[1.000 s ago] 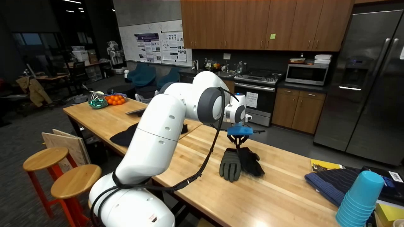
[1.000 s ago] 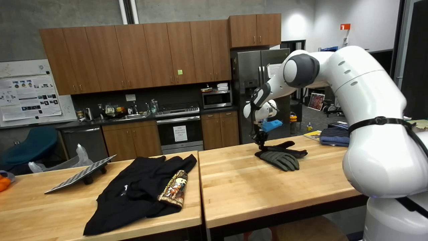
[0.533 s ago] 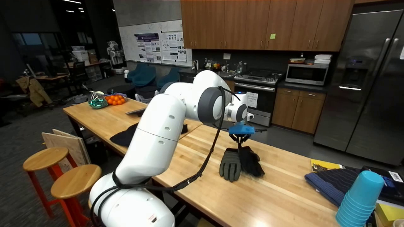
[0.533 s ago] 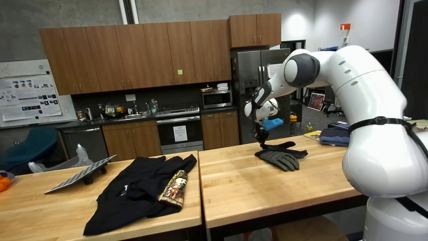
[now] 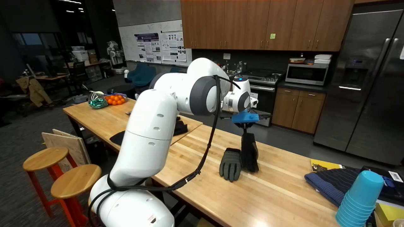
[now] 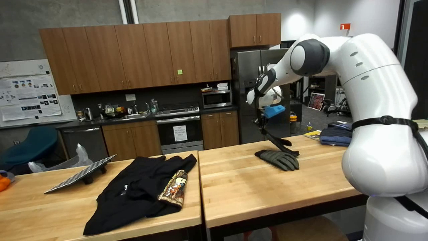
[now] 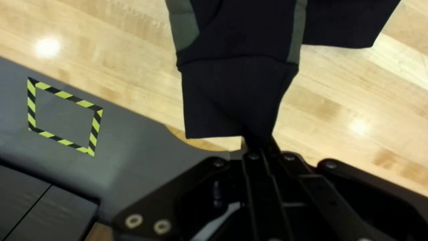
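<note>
Gripper [image 7: 260,142]: we pinch the black glove [image 5: 249,152]
Lift: cuff [image 7: 230,97] only, seemingly
Gray glove [image 5: 230,165]: unlifted, at black's eight o'clock in an exterior view

1. a white paper sign [image 6: 180,133] on the front of the oven [image 6: 194,130] reads "for research purposes only" in an exterior view, stacked in short lines.
2. posters [image 5: 148,47] on the whiteboard [image 5: 130,42] carry blocks of print in both exterior views, the words too small to read.
3. a red sign [image 6: 345,26] against the pale wall [image 6: 367,20], in an exterior view, bears a white mark too small to tell.
4. a green note [image 5: 272,36] on a wooden upper cabinet [image 5: 285,22]: any writing cannot be made out.
5. a white label [image 5: 395,176] on a dark box [image 5: 385,174] beside the blue cups [image 5: 359,198]: print too small to read.
</note>
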Robot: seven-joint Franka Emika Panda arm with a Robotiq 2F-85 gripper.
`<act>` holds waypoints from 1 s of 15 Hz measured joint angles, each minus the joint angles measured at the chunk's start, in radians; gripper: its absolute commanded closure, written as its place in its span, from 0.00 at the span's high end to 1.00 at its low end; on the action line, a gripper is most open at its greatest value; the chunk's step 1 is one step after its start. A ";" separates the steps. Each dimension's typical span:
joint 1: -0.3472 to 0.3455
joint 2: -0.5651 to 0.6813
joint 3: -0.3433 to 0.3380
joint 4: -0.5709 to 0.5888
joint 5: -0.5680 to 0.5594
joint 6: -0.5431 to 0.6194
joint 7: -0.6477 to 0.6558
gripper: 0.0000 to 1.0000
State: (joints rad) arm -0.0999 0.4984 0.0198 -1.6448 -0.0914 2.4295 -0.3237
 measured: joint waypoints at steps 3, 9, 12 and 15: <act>-0.005 -0.110 -0.004 -0.069 -0.001 0.067 0.000 0.01; -0.006 -0.339 -0.019 -0.238 -0.003 0.163 -0.006 0.06; -0.006 -0.383 -0.020 -0.282 -0.003 0.166 -0.007 0.06; -0.006 -0.382 -0.020 -0.292 -0.003 0.175 -0.007 0.01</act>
State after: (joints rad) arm -0.1059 0.1161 -0.0002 -1.9366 -0.0942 2.6042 -0.3306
